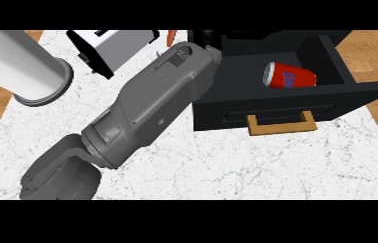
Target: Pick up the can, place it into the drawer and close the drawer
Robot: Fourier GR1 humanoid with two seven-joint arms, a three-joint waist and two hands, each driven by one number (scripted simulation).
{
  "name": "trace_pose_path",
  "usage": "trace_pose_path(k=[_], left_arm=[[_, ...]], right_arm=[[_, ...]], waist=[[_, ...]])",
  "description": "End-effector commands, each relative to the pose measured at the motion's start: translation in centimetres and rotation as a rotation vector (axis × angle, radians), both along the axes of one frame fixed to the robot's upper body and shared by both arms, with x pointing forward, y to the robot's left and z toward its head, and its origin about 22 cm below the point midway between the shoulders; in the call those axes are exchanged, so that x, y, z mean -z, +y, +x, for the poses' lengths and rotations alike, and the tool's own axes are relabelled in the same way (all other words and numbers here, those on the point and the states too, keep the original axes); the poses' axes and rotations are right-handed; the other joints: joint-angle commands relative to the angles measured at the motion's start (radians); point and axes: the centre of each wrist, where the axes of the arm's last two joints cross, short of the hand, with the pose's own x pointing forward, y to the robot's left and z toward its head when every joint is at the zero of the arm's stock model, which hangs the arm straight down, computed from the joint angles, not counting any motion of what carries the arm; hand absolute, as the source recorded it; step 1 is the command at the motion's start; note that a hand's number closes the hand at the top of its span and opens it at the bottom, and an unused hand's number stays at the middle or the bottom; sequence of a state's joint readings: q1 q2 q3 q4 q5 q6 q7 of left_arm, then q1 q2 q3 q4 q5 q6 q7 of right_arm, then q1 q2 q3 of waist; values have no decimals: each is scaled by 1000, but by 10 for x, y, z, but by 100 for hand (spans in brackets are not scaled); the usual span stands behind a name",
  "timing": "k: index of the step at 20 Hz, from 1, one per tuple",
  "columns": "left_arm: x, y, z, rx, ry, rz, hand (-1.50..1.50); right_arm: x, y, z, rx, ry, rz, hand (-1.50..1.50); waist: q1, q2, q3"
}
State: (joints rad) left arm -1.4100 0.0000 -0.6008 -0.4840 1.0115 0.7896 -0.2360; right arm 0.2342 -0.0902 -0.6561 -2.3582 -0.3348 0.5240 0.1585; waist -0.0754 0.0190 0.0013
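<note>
Nearest the counter's (221,172) front edge, a grey forearm (140,112) comes in from the lower left and slants up toward the drawer's (221,112) back left corner. Its black hand (207,37) is mostly hidden past the wrist, so I cannot tell how far open it is or whether it holds anything. Right of the arm, the drawer stands pulled out, its wooden handle (282,124) facing the front edge. Inside lies the red can (289,76), tipped on its side toward the right wall. It looks light, stiff and smooth, likely to roll; the handle is the natural place to push. Farther left stand a white cylinder (33,69) and a white appliance (111,44).
</note>
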Motion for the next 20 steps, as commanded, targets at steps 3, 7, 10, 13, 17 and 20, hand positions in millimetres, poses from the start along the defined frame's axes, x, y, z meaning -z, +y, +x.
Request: trace_pose_path(k=[3, 7, 10, 13, 17, 20], left_arm=[[-2, 0, 0, 9, -58, -18, -150], [-12, -7, -3, 9, -52, -18, -150], [-22, -10, -2, 36, -34, -45, -150], [-16, -9, -4, 37, -18, -45, -150], [-6, -2, -1, 1, -13, -41, -150], [-4, 6, 0, 1, 0, -37, -150]], right_arm=[[-19, 22, 11, 21, -76, -222, -150], [-22, 41, 33, 43, -71, -313, -150], [-19, 52, 53, 34, -61, -379, -150], [-11, 69, 75, 36, -51, -458, -150], [-7, 96, 105, 78, -67, -546, -150], [-6, 102, 132, 91, -106, -587, -150]], waist=[[32, 1, 0], [60, -4, -1], [63, -2, -1], [82, -4, -1], [98, -9, -2], [94, -13, -1]])
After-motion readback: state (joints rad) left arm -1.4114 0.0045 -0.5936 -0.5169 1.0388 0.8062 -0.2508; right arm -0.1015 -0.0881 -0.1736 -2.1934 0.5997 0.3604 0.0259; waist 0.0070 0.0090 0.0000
